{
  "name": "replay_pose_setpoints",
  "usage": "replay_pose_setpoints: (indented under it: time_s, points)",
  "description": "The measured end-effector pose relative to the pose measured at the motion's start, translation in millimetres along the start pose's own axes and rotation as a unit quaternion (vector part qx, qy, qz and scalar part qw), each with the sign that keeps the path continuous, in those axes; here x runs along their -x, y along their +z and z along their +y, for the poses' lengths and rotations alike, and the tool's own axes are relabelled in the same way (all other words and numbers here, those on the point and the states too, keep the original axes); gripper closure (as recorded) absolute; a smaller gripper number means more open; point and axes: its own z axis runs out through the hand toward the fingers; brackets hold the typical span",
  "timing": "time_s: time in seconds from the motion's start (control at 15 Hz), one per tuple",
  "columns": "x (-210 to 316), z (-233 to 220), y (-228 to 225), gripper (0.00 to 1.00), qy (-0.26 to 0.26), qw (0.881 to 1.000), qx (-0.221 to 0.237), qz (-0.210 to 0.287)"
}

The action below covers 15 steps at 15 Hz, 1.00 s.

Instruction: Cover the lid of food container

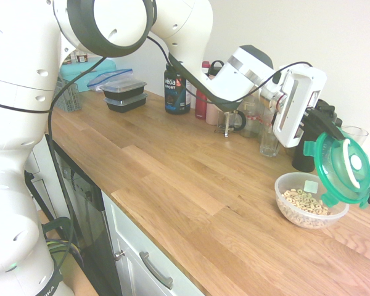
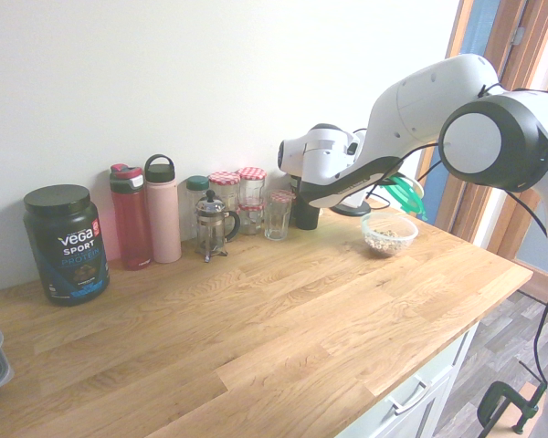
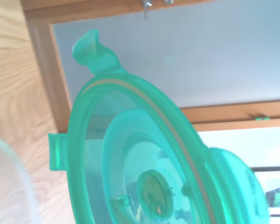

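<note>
We see the jaws (image 1: 338, 132) clenched on the lid (image 1: 342, 169), most likely by its edge, though the grip itself is small in our view. The green lid hangs steeply tilted by the bowl's rim; we cannot tell whether the two touch. The food container (image 1: 309, 213), a clear round bowl with a pale sticker, stands upright and open near the table's (image 2: 283, 338) right-hand end in the second exterior view, and cereal rings (image 2: 386, 239) lie inside it.

Along the wall-side edge of the table we find a dark protein tub (image 2: 67, 246), a red bottle (image 2: 132, 224), a pink bottle (image 2: 163, 219), a French press (image 2: 211, 228), jars (image 2: 251, 196) with red-and-white lids and a drinking glass (image 2: 277, 219). Two black meal boxes (image 1: 124, 98) with clear lids sit stacked beyond the tub.
</note>
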Motion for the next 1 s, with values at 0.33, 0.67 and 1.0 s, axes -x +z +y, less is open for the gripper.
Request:
replay_pose_setpoints:
  time_s: [0.33, 0.67, 1.0]
  points:
    - [13, -9, 1, 1.00, -0.012, 1.000, 0.003, -0.010]
    - [17, -11, 2, 1.00, -0.016, 1.000, 0.007, -0.014]
    - [19, -11, -7, 0.00, -0.017, 1.000, -0.003, -0.014]
